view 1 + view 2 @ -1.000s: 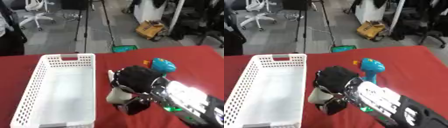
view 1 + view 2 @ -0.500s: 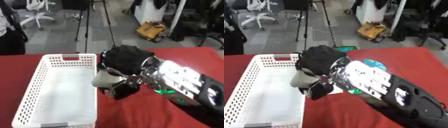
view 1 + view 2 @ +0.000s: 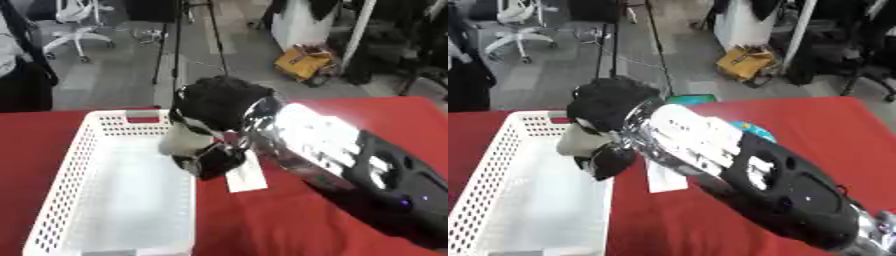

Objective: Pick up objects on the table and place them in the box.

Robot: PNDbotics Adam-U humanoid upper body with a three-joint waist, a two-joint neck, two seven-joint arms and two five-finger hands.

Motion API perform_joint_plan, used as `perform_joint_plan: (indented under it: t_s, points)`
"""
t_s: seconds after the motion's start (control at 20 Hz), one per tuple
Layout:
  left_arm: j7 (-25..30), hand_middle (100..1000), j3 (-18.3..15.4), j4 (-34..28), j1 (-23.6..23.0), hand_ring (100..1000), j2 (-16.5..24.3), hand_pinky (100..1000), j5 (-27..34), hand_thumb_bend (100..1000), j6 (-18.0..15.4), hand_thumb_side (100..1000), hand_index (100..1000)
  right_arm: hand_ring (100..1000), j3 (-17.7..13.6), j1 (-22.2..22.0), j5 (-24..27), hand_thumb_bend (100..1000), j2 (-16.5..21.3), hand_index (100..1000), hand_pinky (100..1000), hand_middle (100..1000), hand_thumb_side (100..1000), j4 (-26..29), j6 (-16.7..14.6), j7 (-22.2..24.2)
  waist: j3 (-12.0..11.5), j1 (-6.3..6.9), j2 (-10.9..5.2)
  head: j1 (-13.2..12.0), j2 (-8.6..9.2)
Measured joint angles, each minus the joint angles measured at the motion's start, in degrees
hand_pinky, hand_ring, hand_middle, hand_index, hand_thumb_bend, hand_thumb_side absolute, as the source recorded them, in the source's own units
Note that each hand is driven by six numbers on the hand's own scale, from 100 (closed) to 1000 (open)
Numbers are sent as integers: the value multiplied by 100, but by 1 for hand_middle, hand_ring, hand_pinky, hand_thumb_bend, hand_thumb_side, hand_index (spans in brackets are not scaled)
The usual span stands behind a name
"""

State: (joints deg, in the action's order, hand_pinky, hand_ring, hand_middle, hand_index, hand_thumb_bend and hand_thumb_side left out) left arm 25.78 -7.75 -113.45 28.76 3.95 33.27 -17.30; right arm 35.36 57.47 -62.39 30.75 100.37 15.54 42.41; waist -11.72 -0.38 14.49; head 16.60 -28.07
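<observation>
white box on red table, right hand fingers curled round pale object above it, grey office floor behind

A: Right hand sits over the right rim of the white perforated box, arm entering from the lower right.
B: Holding anything?
A: Yes. Fingers curled round a pale rounded object, at the box's right wall near the far end. Can't tell what it is.
B: What's on the surface?
A: Red cloth. A white paper slip lies flat just right of the box, partly under the hand.
B: Box contents?
A: Only its white floor shows.
B: Left hand?
A: Not visible.
</observation>
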Motion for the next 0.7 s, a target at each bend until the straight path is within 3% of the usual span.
perform_joint_plan:
  t_s: [0.35,0.7]
  points:
    - [34,675,16,0,46,660,-110,591,54,100,-28,804,700,334,-16,150,-508,226,-575,512,100,422,404,-1513,-115,-534,-291,99,88,224,205]
    - [94,676,31,-1,56,660,-249,592,121,100,-34,802,700,323,-357,156,-1018,233,-1146,516,100,411,407,-3069,-206,-1331,-535,220,170,471,327]
